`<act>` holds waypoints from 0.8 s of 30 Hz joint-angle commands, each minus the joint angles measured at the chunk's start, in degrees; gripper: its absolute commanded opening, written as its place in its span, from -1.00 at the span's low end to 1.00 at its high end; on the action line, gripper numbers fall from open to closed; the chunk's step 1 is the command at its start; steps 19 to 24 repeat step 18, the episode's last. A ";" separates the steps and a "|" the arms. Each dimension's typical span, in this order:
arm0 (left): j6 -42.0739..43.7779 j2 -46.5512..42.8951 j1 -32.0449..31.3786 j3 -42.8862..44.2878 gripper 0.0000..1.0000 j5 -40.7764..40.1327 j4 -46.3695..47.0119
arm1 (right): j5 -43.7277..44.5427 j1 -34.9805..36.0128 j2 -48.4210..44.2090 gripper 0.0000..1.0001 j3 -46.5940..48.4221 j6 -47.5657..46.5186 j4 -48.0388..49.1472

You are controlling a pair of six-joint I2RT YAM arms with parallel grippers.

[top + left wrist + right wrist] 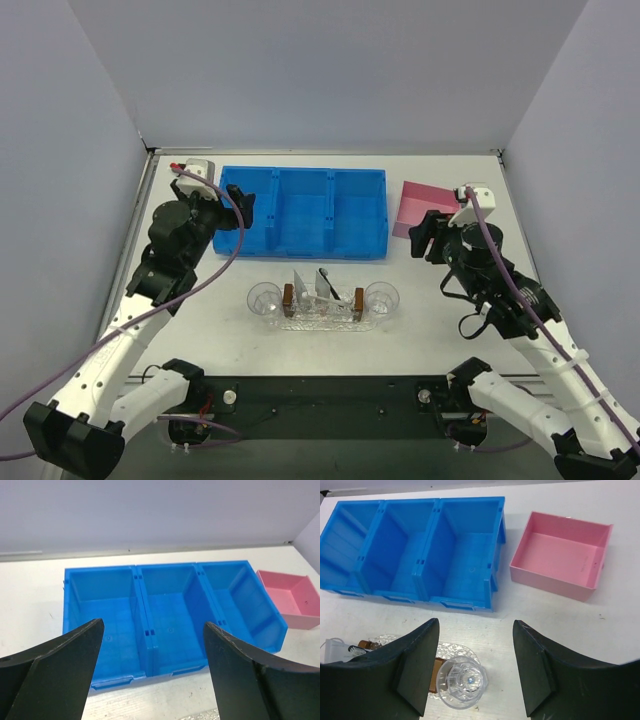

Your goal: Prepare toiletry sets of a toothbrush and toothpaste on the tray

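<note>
Closest to lens on the left cam: L gripper [152,625], fingers spread wide w/ nothing btwn them, raised by the bin's left end and looking down into it. R gripper [476,624] is likewise apart and empty. I see it hanging over bare table beyond and right of the tray, w/ the box ahead of it to the right.

Table [440,320] is white and carries everything. Bin [300,248] is blue w/ 3 compartments and runs across the far middle. Tray [381,297] is clear and sits nearer the arm bases than the bin, roughly centred btwn the arms. Its long side is parallel to the bin and it's apart from it. Box [415,200] is pink and open-topped, just right of the bin w/ a gap.

Tubes [300,284], silvery-white, are on the tray's mid section and look propped up. Brush [325,277], dark, is by the right-hand tube, also on the tray. Two brownish bits flank them, can't tell what they are. Other brush is too small for me to pick out.
</note>
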 commanded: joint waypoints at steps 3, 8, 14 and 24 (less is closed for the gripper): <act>2.63 -4.53 -0.59 -1.51 0.83 -3.68 6.70 | 7.93 -0.31 -4.57 0.13 -1.55 -3.16 1.59; 2.54 -5.93 -0.67 -2.48 0.83 -3.86 8.02 | 8.55 -0.31 -5.37 0.13 -1.90 -4.04 1.59; 2.63 -6.64 -0.76 -2.92 0.83 -4.39 8.46 | 8.99 -0.31 -5.63 0.13 -2.26 -4.13 1.59; 2.80 -6.81 -0.85 -2.92 0.84 -4.30 8.54 | 8.99 -0.31 -5.46 0.13 -2.17 -4.31 1.68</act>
